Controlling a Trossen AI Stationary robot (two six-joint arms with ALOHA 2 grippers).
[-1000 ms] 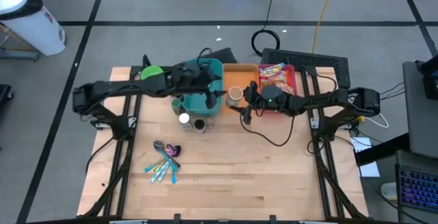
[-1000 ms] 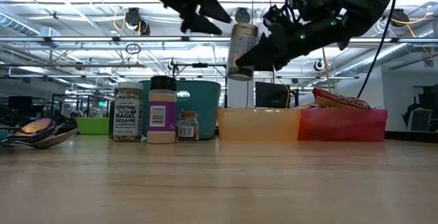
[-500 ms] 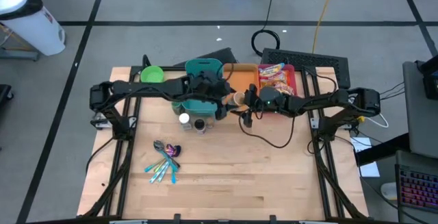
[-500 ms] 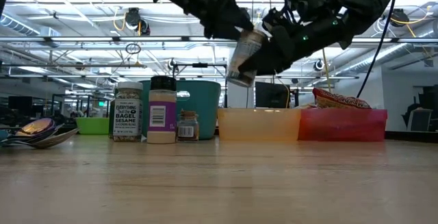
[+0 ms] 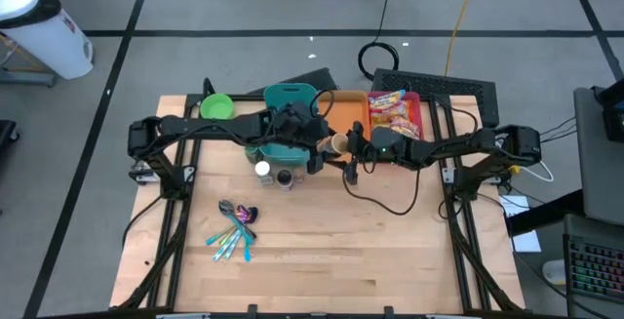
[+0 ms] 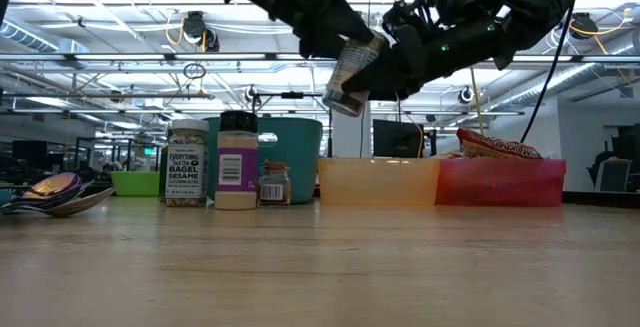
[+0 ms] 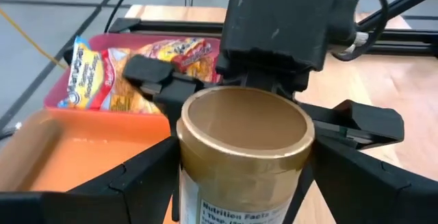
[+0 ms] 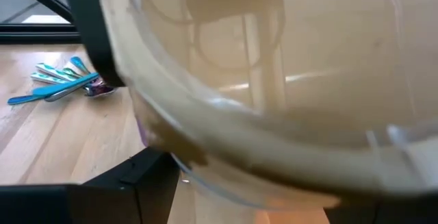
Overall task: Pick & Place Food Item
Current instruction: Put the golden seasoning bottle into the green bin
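A clear spice jar with a gold lid (image 6: 350, 67) hangs tilted in the air between my two grippers, above the near edge of the orange bin (image 5: 343, 102). It also shows in the left wrist view (image 7: 243, 148) and the high view (image 5: 337, 144). My left gripper (image 7: 239, 166) reaches in from the left and is open around the jar. My right gripper (image 6: 392, 65) reaches in from the right and is shut on it. The jar's clear wall (image 8: 274, 114) fills the right wrist view. My left gripper has the jar's body just below the gold lid (image 7: 186, 183) between its two fingers. It comes from the table's left, slanting down. The jar is lifted clear and tilted, lid up and toward the right. My right gripper holds the jar from the table's right, one finger (image 7: 147, 73) on either side. The lid hides the place of contact. The jar's lower end points down and to the left.
A teal container (image 5: 289, 96), a green bowl (image 5: 216, 106) and a red bin of snack packets (image 5: 395, 112) stand at the back. Spice jars (image 6: 187, 175) (image 6: 236, 172) (image 6: 272, 182) stand before the teal container. Spoons (image 5: 234, 229) lie at the near left.
My left gripper has gone toward the table's right and near edges, from above the teal container to the jar, and now has its open fingers around it. The jar, upright in my right gripper a second ago, has tipped with its lid toward the right.
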